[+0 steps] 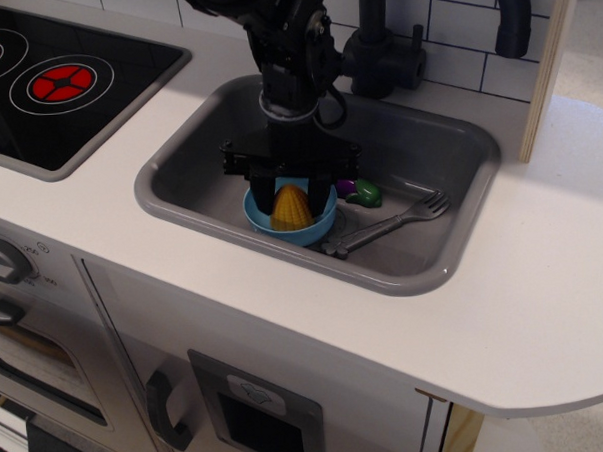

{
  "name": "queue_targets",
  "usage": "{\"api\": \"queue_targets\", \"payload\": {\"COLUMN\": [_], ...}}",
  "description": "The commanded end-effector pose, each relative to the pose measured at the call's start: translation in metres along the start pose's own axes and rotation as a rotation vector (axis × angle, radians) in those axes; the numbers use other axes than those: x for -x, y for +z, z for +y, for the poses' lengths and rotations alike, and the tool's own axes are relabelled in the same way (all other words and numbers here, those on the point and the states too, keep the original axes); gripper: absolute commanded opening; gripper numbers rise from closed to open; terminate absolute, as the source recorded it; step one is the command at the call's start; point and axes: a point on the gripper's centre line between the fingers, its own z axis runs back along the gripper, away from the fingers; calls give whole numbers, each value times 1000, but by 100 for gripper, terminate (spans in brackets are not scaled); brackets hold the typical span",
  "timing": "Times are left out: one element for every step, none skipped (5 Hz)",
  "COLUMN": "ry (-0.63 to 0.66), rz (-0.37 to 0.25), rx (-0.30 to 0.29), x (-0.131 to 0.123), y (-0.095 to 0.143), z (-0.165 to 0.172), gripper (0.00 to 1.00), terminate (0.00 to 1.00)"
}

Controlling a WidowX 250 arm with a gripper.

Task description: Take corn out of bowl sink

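Note:
The yellow ribbed corn stands in the light-blue bowl, which sits on the floor of the grey sink near its front wall. My black gripper reaches straight down into the bowl. Its fingers are closed against both sides of the corn. The corn's lower part is still inside the bowl.
A purple eggplant with a green cap lies right of the bowl. A grey fork lies beside it. A black faucet stands behind the sink. The black stovetop is at the left. White counter surrounds the basin.

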Motion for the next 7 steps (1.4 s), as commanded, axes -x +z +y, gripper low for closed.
{"api": "queue_targets", "payload": {"ry": [84, 158, 170, 164, 159, 164, 160], "rz": [-73, -110, -72, -42, -49, -36, -61], "rx": [106, 90, 63, 38, -4, -21, -34], "x": [-32, -48, -67, -78, -83, -86, -84], "y": [67, 69, 61, 50, 31, 21, 14], "z": [5, 17, 27, 38, 37, 39, 39], "gripper": [0, 0, 0, 0, 0, 0, 0], "terminate": [0, 0, 0, 0, 0, 0, 0]}}
